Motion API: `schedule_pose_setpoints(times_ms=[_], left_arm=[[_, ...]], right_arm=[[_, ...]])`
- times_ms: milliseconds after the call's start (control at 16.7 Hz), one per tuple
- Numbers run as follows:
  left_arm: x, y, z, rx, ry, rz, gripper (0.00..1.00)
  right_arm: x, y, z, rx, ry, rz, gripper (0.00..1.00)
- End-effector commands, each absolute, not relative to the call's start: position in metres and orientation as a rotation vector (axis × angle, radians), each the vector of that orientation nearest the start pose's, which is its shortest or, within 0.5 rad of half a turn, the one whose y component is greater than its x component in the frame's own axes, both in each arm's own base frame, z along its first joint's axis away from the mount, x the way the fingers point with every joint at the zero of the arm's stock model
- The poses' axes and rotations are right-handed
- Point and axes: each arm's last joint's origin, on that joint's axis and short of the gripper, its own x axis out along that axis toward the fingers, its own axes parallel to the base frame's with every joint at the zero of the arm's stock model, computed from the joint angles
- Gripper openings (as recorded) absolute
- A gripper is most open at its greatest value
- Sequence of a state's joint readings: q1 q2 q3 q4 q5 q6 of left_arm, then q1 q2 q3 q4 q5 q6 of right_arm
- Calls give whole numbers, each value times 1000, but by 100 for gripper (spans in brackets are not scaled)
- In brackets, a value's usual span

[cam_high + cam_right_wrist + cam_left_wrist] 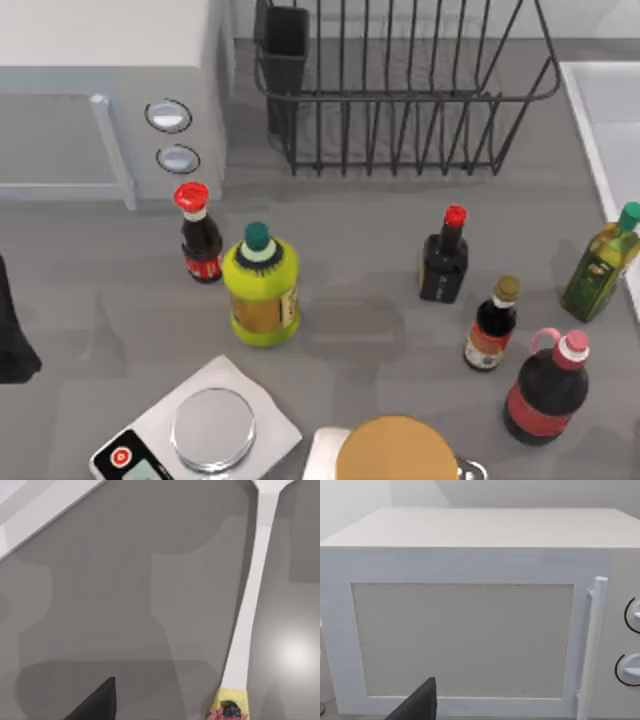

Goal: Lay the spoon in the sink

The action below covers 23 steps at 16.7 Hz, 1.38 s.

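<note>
Grey surface (100,300) carries white microwave (100,60), black wire rack (400,100), sink (610,120) rim at right edge. Bottles standing: red-cap dark (200,235), yellow-green (261,287), black red-cap (444,256), small brown (492,325), olive oil (602,264), round dark red (547,388). Scale (200,432) and round tan lid (397,450) at near edge. White spoon (252,595) lies flat just beside the right claw.

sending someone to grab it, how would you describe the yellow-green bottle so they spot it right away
Start at the white microwave in the top view's far left corner and come forward past its two round knobs. Beside the small dark bottle with a red cap stands the yellow-green bottle. It is the only squat, bright yellow-green one, with a dark green cap; the other bottles are slimmer.
</note>
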<state>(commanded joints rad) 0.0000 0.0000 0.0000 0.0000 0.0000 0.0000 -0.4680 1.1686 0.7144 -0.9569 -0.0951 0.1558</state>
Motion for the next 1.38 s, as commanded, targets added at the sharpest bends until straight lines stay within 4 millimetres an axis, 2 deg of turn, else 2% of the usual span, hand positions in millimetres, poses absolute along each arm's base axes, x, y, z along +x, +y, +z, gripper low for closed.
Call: schedule_pose_setpoints(times_ms=[240, 660, 840, 1200, 1380], left_arm=[[106, -1, 160, 0, 0, 0, 100], [106, -1, 160, 0, 0, 0, 100], [106, -1, 160, 0, 0, 0, 100], [106, -1, 160, 0, 0, 0, 100], [106, -1, 160, 0, 0, 0, 100]], right_arm=[[176, -96, 192, 621, 1456, -461, 100], [177, -96, 189, 622, 1463, -461, 100], [181, -96, 168, 626, 1464, -462, 100], [185, -91, 106, 624, 1454, -463, 100], [183, -89, 93, 625, 1461, -463, 100]])
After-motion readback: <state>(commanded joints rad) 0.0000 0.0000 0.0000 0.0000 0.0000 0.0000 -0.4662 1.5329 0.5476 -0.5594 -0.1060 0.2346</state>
